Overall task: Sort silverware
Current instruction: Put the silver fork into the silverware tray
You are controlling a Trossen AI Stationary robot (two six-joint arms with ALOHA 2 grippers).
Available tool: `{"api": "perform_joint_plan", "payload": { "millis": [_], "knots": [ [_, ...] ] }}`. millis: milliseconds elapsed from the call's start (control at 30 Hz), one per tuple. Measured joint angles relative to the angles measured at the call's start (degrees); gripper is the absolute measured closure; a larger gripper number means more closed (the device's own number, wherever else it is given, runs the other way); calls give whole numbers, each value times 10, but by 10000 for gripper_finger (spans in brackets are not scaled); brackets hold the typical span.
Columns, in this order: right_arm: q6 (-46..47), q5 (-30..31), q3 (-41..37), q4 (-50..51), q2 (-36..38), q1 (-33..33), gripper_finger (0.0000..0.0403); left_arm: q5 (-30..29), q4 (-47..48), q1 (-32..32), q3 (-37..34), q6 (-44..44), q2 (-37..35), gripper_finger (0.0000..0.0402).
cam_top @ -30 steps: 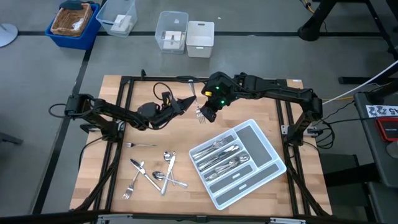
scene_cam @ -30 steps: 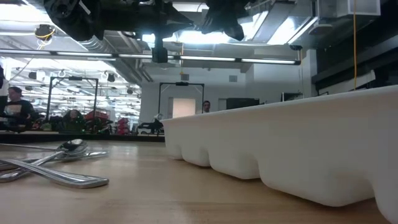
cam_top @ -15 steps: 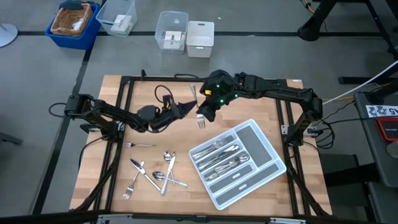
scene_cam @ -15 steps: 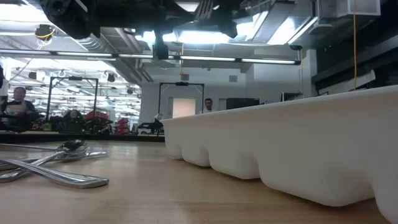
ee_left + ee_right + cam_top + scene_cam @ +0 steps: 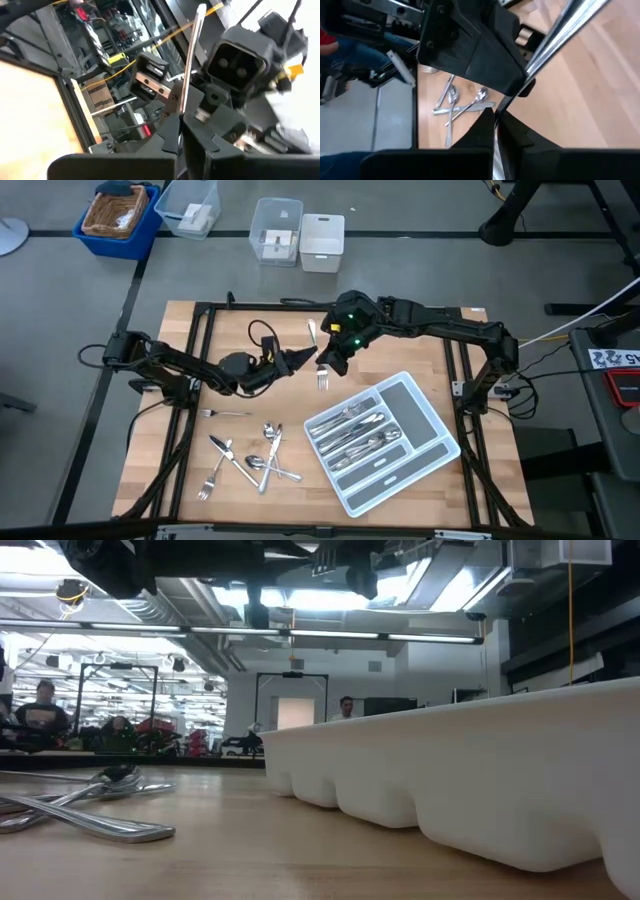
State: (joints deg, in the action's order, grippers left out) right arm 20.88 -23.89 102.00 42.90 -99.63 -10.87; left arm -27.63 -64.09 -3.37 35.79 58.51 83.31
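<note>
While both arms meet above the back middle of the wooden surface (image 5: 250, 490), the left gripper (image 5: 305, 357) and the right gripper (image 5: 326, 364) each have their fingers clenched on the same fork (image 5: 318, 360), its handle up toward the back and its tines hanging down over the wood. More silverware lies loose in a small heap (image 5: 250, 460) near the front left. Several pieces already rest in the grey tray (image 5: 420, 415) at the front right.
</note>
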Motion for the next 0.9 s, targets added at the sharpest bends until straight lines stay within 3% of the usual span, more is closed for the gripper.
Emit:
{"api": "perform_joint_plan", "payload": {
  "millis": [333, 533, 667, 900],
  "knots": [
    [-50, -26, 1, 58, 0, 19, 399, 141, 45, 0, 0, -130, 2, 311],
    [-162, -17, 1, 122, 0, 63, 400, 322, 184, 0, 0, -128, 2, 278],
    [-260, 42, 1, 158, 0, 102, 400, 439, 295, -4, 0, -111, 2, 282],
    [-378, 214, -21, 179, 0, 153, 400, 457, 418, -17, 0, -122, 2, 299]
  ]
}}
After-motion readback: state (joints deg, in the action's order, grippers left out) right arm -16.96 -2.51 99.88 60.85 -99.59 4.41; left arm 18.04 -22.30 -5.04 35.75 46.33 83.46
